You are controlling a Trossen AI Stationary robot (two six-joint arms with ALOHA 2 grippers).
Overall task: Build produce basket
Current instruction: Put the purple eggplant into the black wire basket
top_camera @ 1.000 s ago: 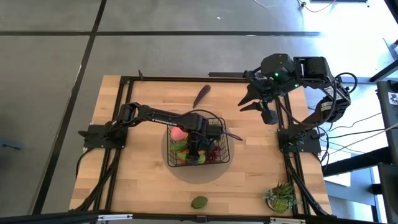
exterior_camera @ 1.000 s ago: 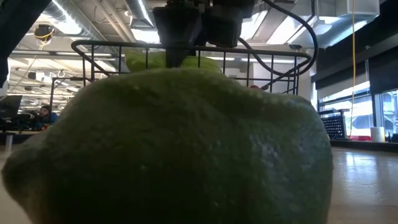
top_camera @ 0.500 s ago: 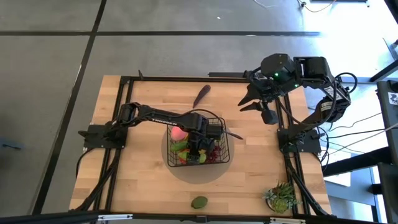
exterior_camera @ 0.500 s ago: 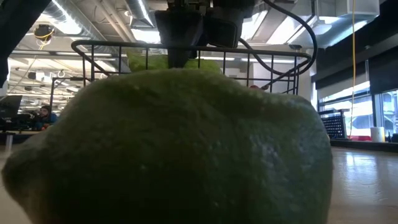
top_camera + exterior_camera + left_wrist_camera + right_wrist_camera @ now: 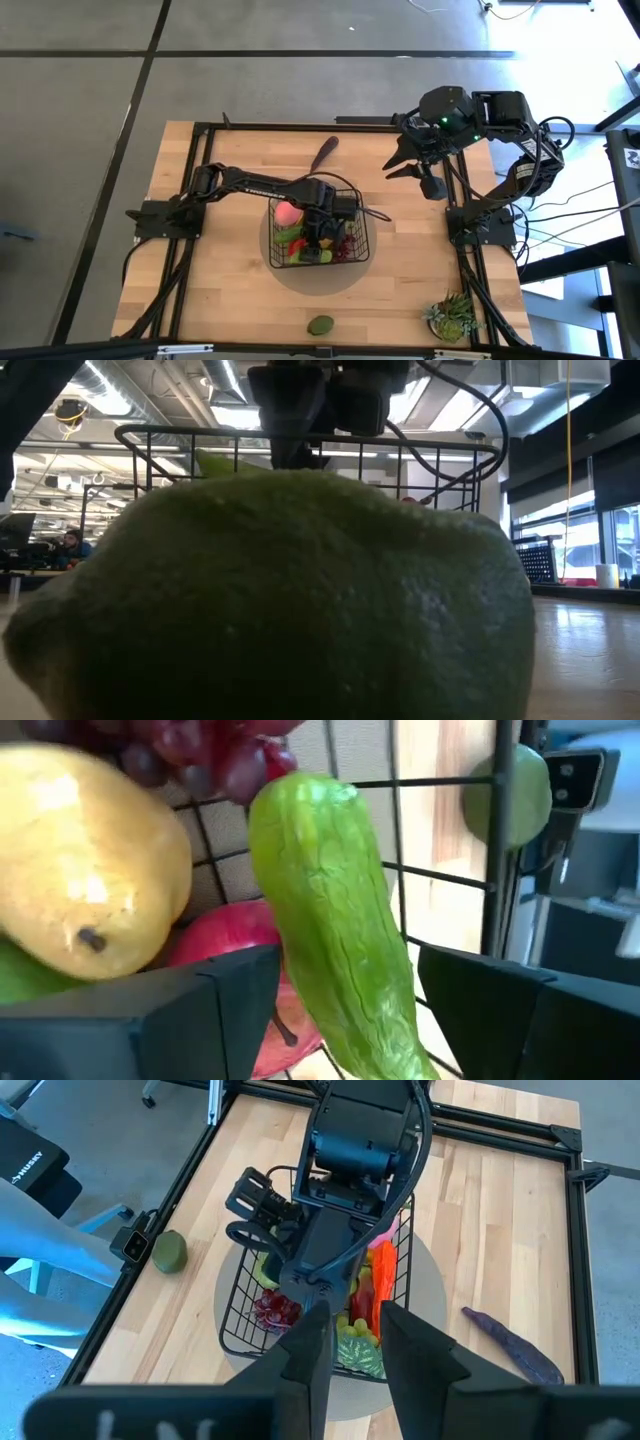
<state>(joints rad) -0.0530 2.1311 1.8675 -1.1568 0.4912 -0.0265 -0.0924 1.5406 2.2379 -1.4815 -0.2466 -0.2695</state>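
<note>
The black wire basket [image 5: 362,240] stands at the table's middle on a round mat, holding several pieces of toy produce. My left gripper [image 5: 318,230] is inside it, pointing down and open. In the left wrist view its fingers [image 5: 210,1010] stand on either side of a green cucumber [image 5: 330,910]. The cucumber leans on the basket's wire wall beside a yellow fruit [image 5: 85,860], dark red grapes [image 5: 200,750] and a red fruit [image 5: 250,970]. My right gripper [image 5: 397,163] is open and empty, held above the table's far right.
A purple eggplant [image 5: 324,152] lies on the table beyond the basket. A green lime [image 5: 320,325] lies near the front edge and fills the low view [image 5: 270,600]. A spiky potted plant [image 5: 452,315] stands at the near right corner.
My left gripper has opened a little inside the basket. The green cucumber under it has sunk lower among the produce.
</note>
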